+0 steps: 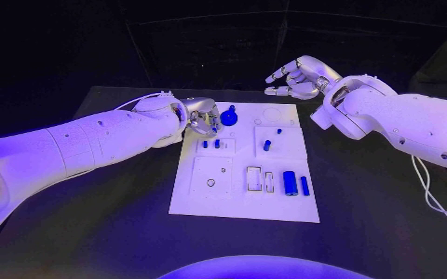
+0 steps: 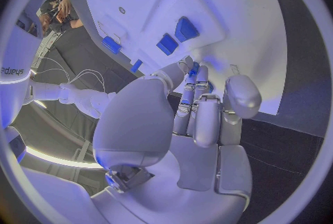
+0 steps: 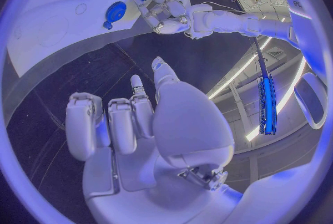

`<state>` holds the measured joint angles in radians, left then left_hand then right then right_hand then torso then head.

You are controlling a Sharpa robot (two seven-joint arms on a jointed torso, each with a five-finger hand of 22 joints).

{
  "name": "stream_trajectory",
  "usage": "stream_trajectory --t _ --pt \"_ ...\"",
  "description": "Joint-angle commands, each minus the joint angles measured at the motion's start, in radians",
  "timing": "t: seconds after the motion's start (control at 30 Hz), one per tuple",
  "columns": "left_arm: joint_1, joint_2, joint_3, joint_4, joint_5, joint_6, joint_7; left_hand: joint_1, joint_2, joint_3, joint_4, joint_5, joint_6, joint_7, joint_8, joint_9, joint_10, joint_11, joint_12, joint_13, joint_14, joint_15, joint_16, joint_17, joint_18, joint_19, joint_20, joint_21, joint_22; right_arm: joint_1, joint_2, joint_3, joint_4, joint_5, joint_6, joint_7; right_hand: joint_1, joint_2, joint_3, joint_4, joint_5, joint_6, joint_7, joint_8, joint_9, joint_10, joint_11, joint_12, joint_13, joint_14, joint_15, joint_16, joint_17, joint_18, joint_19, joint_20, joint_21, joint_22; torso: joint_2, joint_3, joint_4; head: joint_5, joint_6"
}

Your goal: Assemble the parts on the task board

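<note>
The left robot hand (image 2: 197, 116) has its fingers curled together, tips at the board (image 2: 229, 19) edge. Blue parts (image 2: 186, 29) sit on the board beyond them.

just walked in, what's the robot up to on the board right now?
It is assembling small blue parts on the white task board. The left robot hand is at the board's far left edge, its fingers at a round blue part; whether it grips it, I can't tell. The right robot hand hangs open beyond the far edge, holding nothing. Two blue cylinders lie near the board's right side.
</note>
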<state>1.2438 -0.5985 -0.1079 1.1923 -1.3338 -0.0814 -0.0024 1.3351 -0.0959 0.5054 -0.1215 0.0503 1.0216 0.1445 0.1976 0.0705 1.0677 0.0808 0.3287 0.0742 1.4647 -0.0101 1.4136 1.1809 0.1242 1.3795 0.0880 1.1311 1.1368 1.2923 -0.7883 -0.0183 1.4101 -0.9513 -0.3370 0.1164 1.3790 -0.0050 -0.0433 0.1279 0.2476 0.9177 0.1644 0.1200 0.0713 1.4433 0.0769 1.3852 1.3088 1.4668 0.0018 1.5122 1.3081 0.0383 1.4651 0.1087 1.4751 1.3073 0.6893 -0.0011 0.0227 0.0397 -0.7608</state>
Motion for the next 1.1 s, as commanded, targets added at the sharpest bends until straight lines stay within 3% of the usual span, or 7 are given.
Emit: stream_trajectory --t 0.03,0.23,0.67,0.77,0.9,1.03,1.1 --pt "-0.002 0.003 -0.001 0.0 0.005 0.013 0.0 -0.014 -0.005 -0.001 0.001 0.002 -0.023 0.003 -0.019 -0.004 -0.02 0.005 -0.018 -0.006 0.016 0.012 -0.004 -0.006 -0.017 -0.004 0.012 -0.005 -0.003 0.002 0.0 0.001 0.002 -0.002 -0.003 0.007 0.001 0.008 -0.005 -0.002 0.005 -0.003 -0.002 0.006 -0.001 -0.002 -0.003 -0.001 0.101 0.077 -0.005 -0.004 0.149 0.007 0.008 -0.007 -0.005 0.05 0.0 -0.0002 -0.0005 0.0 0.0" --pt "-0.002 0.0 -0.002 0.0 0.005 0.003 0.0 -0.024 -0.016 -0.001 0.001 0.002 -0.051 0.011 -0.043 -0.005 -0.056 0.018 -0.047 -0.01 0.011 0.022 -0.009 -0.021 -0.013 -0.014 0.021 -0.023 -0.017 0.002 -0.002 0.001 0.001 -0.002 -0.002 0.005 0.001 0.008 -0.005 -0.002 0.005 -0.003 -0.002 0.006 -0.001 -0.002 -0.003 -0.001 0.101 0.077 -0.005 -0.004 0.149 0.007 0.008 -0.007 -0.005 0.05 0.0 -0.0003 0.0006 -0.001 0.0" --pt "-0.003 -0.03 -0.001 0.018 0.023 -0.025 0.01 -0.03 -0.026 -0.005 -0.001 0.003 -0.055 0.014 -0.051 -0.003 -0.08 0.024 -0.06 -0.009 0.009 0.027 -0.011 -0.028 -0.01 -0.019 0.027 -0.033 -0.024 0.002 -0.005 0.001 -0.014 -0.008 0.015 -0.009 0.004 0.009 -0.007 -0.006 0.005 -0.004 -0.002 0.007 -0.001 -0.022 -0.003 -0.029 0.077 0.073 -0.006 -0.014 0.131 0.011 -0.001 -0.007 -0.016 0.029 -0.001 -0.0008 0.0008 -0.002 0.001" --pt "-0.003 -0.047 0.0 0.026 0.034 -0.043 0.017 -0.03 -0.027 -0.005 -0.002 0.003 -0.055 0.015 -0.052 -0.003 -0.082 0.025 -0.061 -0.009 0.009 0.028 -0.011 -0.029 -0.01 -0.019 0.028 -0.033 -0.024 0.002 -0.007 0.001 -0.022 -0.035 0.025 -0.025 0.011 0.012 -0.01 -0.013 0.002 -0.003 -0.005 0.01 -0.001 -0.144 -0.007 -0.208 -0.072 0.053 -0.009 -0.058 0.065 0.023 -0.03 -0.011 -0.048 -0.03 0.0 -0.0006 0.0012 -0.002 0.003" --pt "-0.002 -0.07 0.008 0.035 0.086 -0.09 0.044 -0.032 -0.031 -0.008 -0.002 0.003 -0.058 0.018 -0.055 -0.003 -0.09 0.027 -0.064 -0.009 0.007 0.03 -0.013 -0.034 -0.009 -0.022 0.029 -0.04 -0.03 0.001 -0.007 0.0 -0.041 -0.114 0.044 -0.052 0.037 0.014 -0.005 -0.017 0.003 0.023 -0.014 0.022 0.001 -0.406 -0.015 -0.665 -0.446 0.034 -0.019 -0.114 -0.007 0.045 -0.08 -0.02 -0.114 -0.143 -0.002 -0.0011 0.001 -0.004 0.006" --pt "-0.002 -0.092 0.016 0.036 0.236 -0.158 0.112 -0.051 -0.038 -0.028 0.009 0.003 -0.062 0.024 -0.063 -0.002 -0.102 0.031 -0.061 -0.006 -0.003 0.034 -0.025 -0.063 0.0 -0.041 0.034 -0.08 -0.065 -0.001 -0.006 0.0 -0.064 -0.237 0.077 -0.083 0.089 0.01 0.022 -0.026 0.006 0.06 -0.013 0.029 0.002 -0.446 -0.011 -0.894 -0.645 0.03 -0.018 -0.146 -0.043 0.05 -0.087 -0.021 -0.137 -0.176 -0.001 -0.0002 0.0003 -0.005 0.013" --pt "-0.002 -0.101 0.018 0.035 0.36 -0.176 0.157 -0.047 -0.03 -0.033 0.012 0.005 -0.059 0.028 -0.064 -0.001 -0.122 0.035 -0.06 -0.005 -0.04 0.038 -0.071 -0.155 0.019 -0.09 0.038 -0.17 -0.145 -0.005 -0.005 0.0 -0.069 -0.297 0.093 -0.097 0.109 -0.005 0.043 -0.027 -0.006 0.073 -0.013 0.024 -0.003 -0.383 -0.005 -1.025 -0.79 0.032 -0.007 -0.161 -0.056 0.051 -0.08 -0.018 -0.142 -0.179 -0.001 0.0007 -0.0005 -0.005 0.015"
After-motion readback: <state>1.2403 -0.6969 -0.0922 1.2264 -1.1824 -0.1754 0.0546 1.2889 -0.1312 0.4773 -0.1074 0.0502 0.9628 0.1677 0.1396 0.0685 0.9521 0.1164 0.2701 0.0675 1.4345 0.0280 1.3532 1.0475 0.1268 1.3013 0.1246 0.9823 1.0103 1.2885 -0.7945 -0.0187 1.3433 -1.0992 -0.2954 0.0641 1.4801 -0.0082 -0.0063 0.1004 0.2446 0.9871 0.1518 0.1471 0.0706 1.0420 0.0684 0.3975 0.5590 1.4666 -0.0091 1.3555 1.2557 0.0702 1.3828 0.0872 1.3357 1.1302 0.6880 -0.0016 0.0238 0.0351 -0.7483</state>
